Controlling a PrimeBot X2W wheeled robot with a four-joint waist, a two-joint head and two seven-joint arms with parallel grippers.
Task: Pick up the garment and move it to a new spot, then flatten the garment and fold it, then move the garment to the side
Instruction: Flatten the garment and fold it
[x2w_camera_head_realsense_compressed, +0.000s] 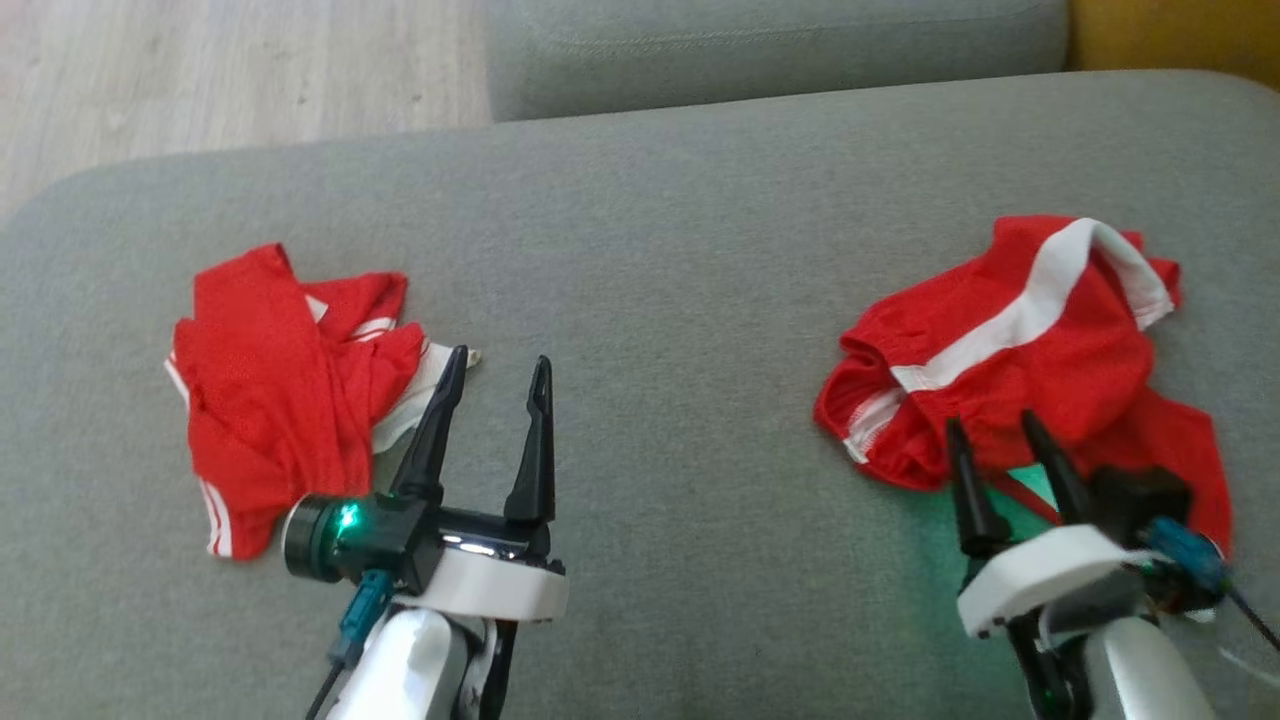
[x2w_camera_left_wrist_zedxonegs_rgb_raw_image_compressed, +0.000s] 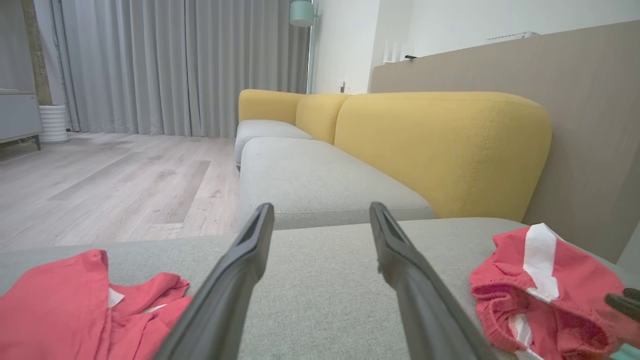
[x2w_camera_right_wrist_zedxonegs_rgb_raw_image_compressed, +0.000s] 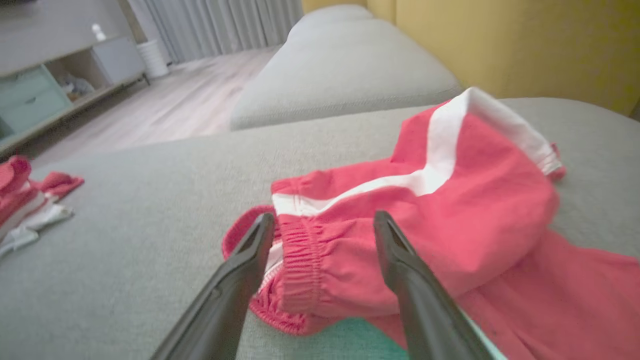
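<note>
Two crumpled red garments lie on the grey sofa seat (x2w_camera_head_realsense_compressed: 650, 260). At the right are red shorts (x2w_camera_head_realsense_compressed: 1010, 350) with a white stripe and an elastic waistband (x2w_camera_right_wrist_zedxonegs_rgb_raw_image_compressed: 400, 220). At the left lies a red shirt (x2w_camera_head_realsense_compressed: 280, 385) with white trim (x2w_camera_left_wrist_zedxonegs_rgb_raw_image_compressed: 75, 305). My right gripper (x2w_camera_head_realsense_compressed: 995, 425) is open at the near edge of the shorts, its fingers (x2w_camera_right_wrist_zedxonegs_rgb_raw_image_compressed: 240, 270) either side of the waistband and nothing clamped between them. My left gripper (x2w_camera_head_realsense_compressed: 497, 365) stands open over bare cushion just right of the shirt, holding nothing.
A second grey seat cushion (x2w_camera_head_realsense_compressed: 770, 50) lies beyond, with a yellow backrest (x2w_camera_left_wrist_zedxonegs_rgb_raw_image_compressed: 440, 145) along the right. Pale wooden floor (x2w_camera_head_realsense_compressed: 200, 70) runs off to the far left. The wide middle of the seat between the two garments is bare fabric.
</note>
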